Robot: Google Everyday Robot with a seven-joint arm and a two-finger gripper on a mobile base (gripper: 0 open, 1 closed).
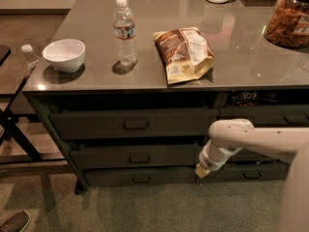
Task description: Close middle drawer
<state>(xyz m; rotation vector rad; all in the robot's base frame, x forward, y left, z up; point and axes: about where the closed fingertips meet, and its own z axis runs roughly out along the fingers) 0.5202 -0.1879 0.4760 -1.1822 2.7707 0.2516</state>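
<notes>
The middle drawer (139,158) is the low dark grey-green front with a small centred loop handle, second in the left stack under the counter. Its front sits close to the cabinet face, with a dark gap above it. My gripper (202,169) hangs at the end of the white arm (251,138). It points down at the right end of the middle drawer's front, level with the seam to the bottom drawer (141,178). I cannot tell whether it touches the front.
The taller top drawer (135,124) is above. On the counter are a white bowl (63,54), a water bottle (124,30), a chip bag (184,54) and a snack jar (289,18). A black stand (14,129) and a shoe (14,221) are at left.
</notes>
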